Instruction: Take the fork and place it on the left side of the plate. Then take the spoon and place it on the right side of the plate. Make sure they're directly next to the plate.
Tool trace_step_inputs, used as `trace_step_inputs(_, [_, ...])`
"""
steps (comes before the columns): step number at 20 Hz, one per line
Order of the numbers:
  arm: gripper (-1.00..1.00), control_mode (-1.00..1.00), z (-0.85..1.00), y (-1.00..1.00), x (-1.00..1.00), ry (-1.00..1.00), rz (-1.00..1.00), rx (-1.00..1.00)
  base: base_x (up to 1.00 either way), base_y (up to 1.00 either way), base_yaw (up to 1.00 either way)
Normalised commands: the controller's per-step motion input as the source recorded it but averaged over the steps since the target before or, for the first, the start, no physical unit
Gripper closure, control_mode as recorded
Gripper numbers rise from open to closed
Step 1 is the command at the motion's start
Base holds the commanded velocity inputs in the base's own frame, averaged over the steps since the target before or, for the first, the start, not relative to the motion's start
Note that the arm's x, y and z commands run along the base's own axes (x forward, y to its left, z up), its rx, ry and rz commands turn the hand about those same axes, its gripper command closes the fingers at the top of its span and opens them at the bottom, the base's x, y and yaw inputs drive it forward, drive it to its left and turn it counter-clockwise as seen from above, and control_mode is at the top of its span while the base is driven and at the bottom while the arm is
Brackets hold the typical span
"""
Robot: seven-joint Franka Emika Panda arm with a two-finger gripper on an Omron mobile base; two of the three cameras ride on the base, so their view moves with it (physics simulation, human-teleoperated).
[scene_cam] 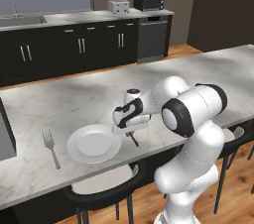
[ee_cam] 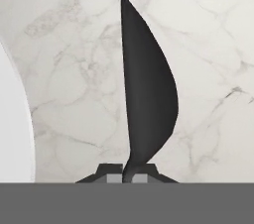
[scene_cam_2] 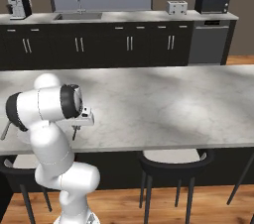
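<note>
The white plate (scene_cam: 93, 143) lies near the front edge of the marble island (scene_cam: 64, 104). The silver fork (scene_cam: 49, 147) lies flat just left of the plate, tines pointing away. My gripper (scene_cam: 131, 133) hangs low over the counter just right of the plate, shut on the dark spoon (scene_cam: 134, 140). In the hand view the spoon (ee_cam: 149, 89) rises from between my fingertips (ee_cam: 110, 172), bowl turned edge-on above the marble, with the plate's rim (ee_cam: 12, 134) at the left edge. From the right base view the gripper (scene_cam_2: 75, 128) sits beside my arm with the spoon (scene_cam_2: 74, 133) hanging below.
Black stools (scene_cam: 104, 188) are tucked under the island's front edge. A grey box (scene_cam: 5, 136) stands at the island's left end. The back counter carries a toaster (scene_cam: 118, 6), a microwave (scene_cam: 149, 0), a sink (scene_cam_2: 78, 16) and a coffee machine (scene_cam_2: 19, 6).
</note>
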Motion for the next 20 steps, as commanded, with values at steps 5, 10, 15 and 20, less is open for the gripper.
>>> trace_step_inputs(5, [-1.00, -1.00, -0.25, 0.10, 0.15, 0.00, 0.00, 0.00, 0.00, 0.00, 0.00])
trace_step_inputs(10, [-1.00, -1.00, 0.04, -0.03, -0.05, 0.00, 0.00, 0.00, 0.00, 0.00, 0.00])
trace_step_inputs(15, [-1.00, -1.00, 0.44, -0.16, -0.10, 0.00, 0.00, 0.00, 0.00, 0.00, 0.00])
trace_step_inputs(20, [-1.00, -1.00, 0.61, -0.13, -0.14, 0.00, 0.00, 0.00, 0.00, 0.00, 0.00])
